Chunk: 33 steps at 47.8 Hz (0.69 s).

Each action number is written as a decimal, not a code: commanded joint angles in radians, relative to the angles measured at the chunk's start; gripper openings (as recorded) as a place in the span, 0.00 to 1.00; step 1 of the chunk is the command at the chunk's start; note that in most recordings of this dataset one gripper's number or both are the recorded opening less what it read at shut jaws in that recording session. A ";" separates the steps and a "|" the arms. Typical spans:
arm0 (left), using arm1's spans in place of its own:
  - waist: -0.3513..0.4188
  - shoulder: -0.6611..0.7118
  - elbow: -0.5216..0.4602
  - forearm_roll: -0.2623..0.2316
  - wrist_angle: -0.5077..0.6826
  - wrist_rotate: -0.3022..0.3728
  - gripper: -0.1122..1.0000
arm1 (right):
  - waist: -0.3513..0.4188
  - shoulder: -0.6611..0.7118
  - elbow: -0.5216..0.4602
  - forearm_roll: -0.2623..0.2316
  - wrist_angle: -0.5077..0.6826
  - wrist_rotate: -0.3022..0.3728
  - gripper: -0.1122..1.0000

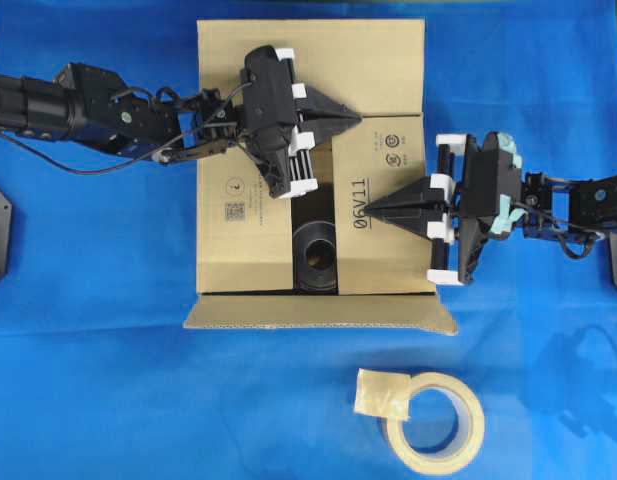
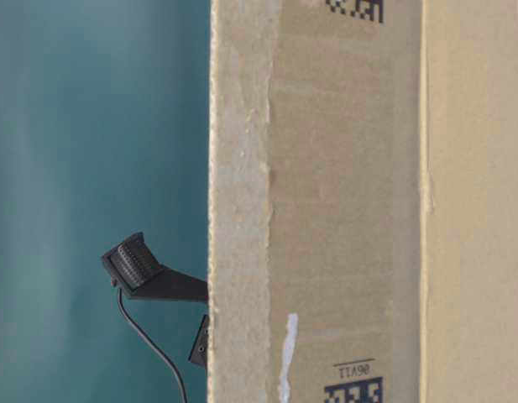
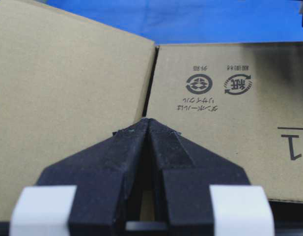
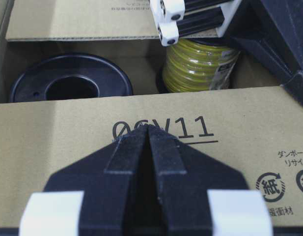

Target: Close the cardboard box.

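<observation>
The box (image 1: 310,180) sits at the middle of the blue cloth (image 1: 108,380), a little toward 12 o'clock in the overhead view. Both side flaps are folded inward, while the far flap and the near flap (image 1: 318,313) at 6 o'clock lie splayed outward, the near one's corrugated edge showing. The side flaps leave a dark slot between them; through it a black spool (image 1: 315,255) shows, and the right wrist view also shows a yellow wire spool (image 4: 198,66) deeper in, beside the black one. The right flap (image 1: 383,220) carries the print "06V11" and recycling marks; the left flap (image 1: 233,200) carries a square code. The left gripper (image 1: 356,118) reaches in from 9 o'clock, its fingers pressed together to a point over the seam where the far flap meets the right flap. The right gripper (image 1: 374,207) comes in from 3 o'clock, also closed to a point with nothing between the fingers, its tip over the "06V11" print; whether it touches the card is not clear. At 5 o'clock from the box, well apart on the cloth, lies a tape roll (image 1: 433,420) with a loose end of tape folded at its rim. The table-level view is filled by cardboard close up, with a black arm part beside it.
</observation>
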<state>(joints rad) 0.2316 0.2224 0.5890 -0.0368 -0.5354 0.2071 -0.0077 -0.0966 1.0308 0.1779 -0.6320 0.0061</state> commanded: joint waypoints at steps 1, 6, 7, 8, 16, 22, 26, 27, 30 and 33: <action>0.002 -0.015 -0.008 0.000 -0.009 -0.002 0.10 | 0.005 -0.008 -0.015 0.003 -0.003 -0.002 0.10; 0.003 -0.015 -0.006 0.000 -0.011 0.000 0.10 | 0.006 -0.006 -0.018 0.003 -0.002 -0.002 0.10; 0.005 -0.015 -0.006 0.000 -0.009 0.000 0.10 | 0.008 -0.006 -0.018 0.003 -0.003 -0.002 0.10; 0.006 -0.015 -0.008 0.002 -0.009 0.000 0.10 | 0.009 -0.006 -0.020 0.003 -0.002 -0.002 0.10; 0.020 -0.014 -0.011 0.000 -0.011 0.000 0.10 | 0.012 -0.006 -0.023 0.003 -0.002 -0.002 0.10; 0.020 -0.014 -0.009 0.000 -0.011 -0.003 0.10 | 0.014 -0.006 -0.023 0.003 -0.002 -0.002 0.10; 0.020 -0.015 -0.005 0.000 -0.009 -0.008 0.10 | 0.015 -0.008 -0.023 0.003 -0.002 -0.002 0.10; 0.020 -0.014 -0.005 0.000 -0.009 -0.009 0.10 | 0.017 -0.008 -0.023 0.003 -0.002 -0.002 0.10; 0.020 -0.014 -0.003 0.002 -0.011 -0.011 0.10 | 0.025 -0.011 -0.025 0.003 0.000 0.000 0.10; 0.020 -0.014 -0.002 0.002 -0.009 -0.015 0.10 | 0.037 -0.031 -0.025 0.003 0.009 0.000 0.10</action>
<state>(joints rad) 0.2439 0.2224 0.5906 -0.0368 -0.5369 0.1948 0.0123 -0.0982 1.0232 0.1795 -0.6274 0.0061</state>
